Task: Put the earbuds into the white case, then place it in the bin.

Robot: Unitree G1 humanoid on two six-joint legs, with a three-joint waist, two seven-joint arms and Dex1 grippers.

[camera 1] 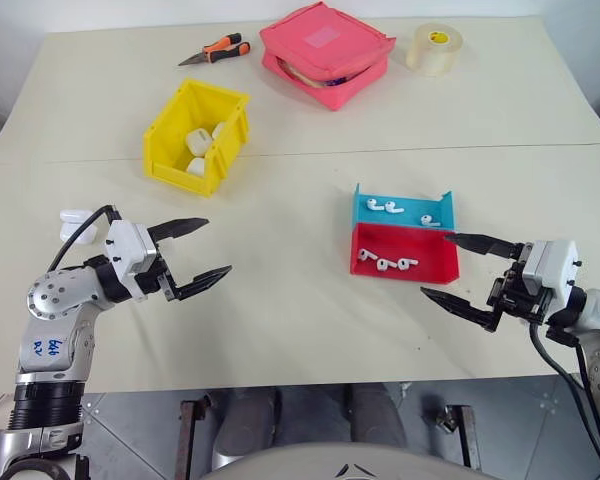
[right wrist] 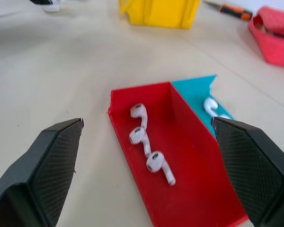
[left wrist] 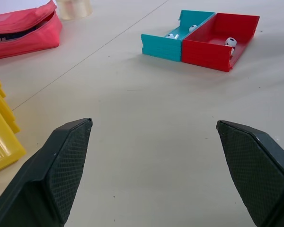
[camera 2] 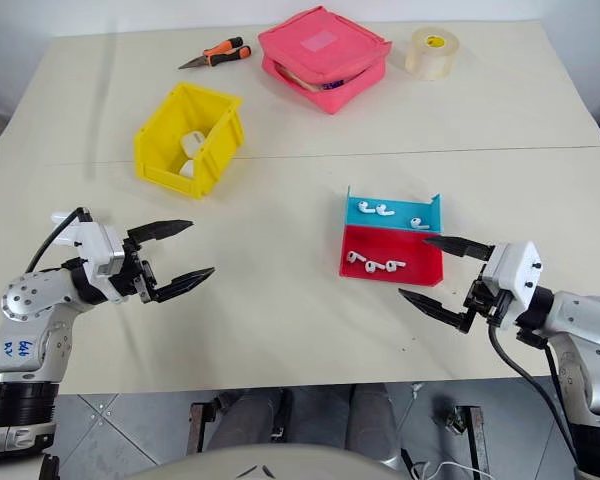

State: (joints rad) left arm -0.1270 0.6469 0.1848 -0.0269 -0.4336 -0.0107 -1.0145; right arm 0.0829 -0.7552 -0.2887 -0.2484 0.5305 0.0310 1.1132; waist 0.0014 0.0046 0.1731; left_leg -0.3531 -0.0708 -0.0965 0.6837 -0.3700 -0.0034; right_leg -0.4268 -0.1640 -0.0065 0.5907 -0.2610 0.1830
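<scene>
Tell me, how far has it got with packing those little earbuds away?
A few white cases already lie in the yellow bin. Nothing is in hand: the left pincer and right pincer hover open and empty. Still left: three earbuds in the red tray, more in the blue tray, and a white case on the table behind the left arm.

White case (camera 1: 77, 223) perhaps half-hidden

Cream table (camera 1: 310, 330) with seam across middle — grey tiled floor (camera 1: 130, 420) below near edge.
</scene>
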